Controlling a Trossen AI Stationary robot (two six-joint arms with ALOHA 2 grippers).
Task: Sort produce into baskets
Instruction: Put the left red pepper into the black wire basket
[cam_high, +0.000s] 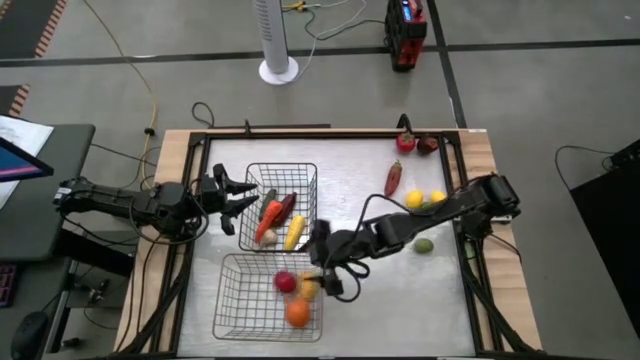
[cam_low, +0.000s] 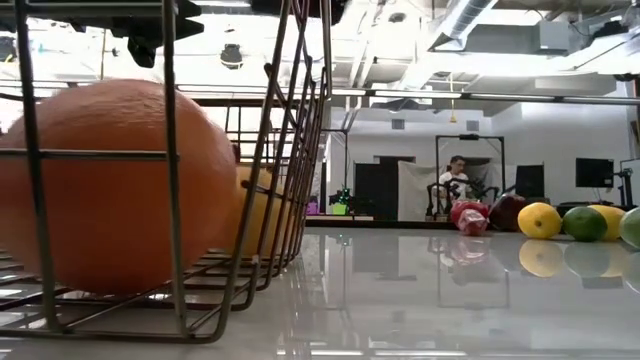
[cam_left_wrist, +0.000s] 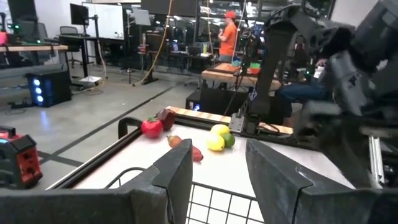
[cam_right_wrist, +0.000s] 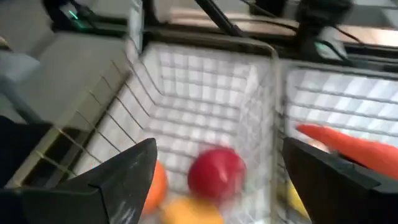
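Note:
Two wire baskets stand left of centre. The near basket (cam_high: 232, 300) holds a red ball (cam_right_wrist: 216, 174), a yellow piece (cam_high: 307, 289) and an orange (cam_low: 110, 190). The far basket (cam_high: 300, 175) holds a carrot (cam_high: 268, 218), a dark red long piece (cam_high: 286, 206), a yellow long piece (cam_high: 294, 231) and a pale piece. My right gripper (cam_high: 322, 278) hangs open above the near basket's right edge, with nothing between its fingers. My left gripper (cam_high: 236, 200) waits open at the far basket's left side.
Loose produce lies on the table's right half: a red tomato (cam_high: 405, 142), a dark red piece (cam_high: 427, 145), a red chili (cam_high: 393, 178), two yellow lemons (cam_high: 414, 198), and two green limes (cam_high: 424, 245). A dark frame (cam_high: 330, 131) rims the table. People show in the room beyond.

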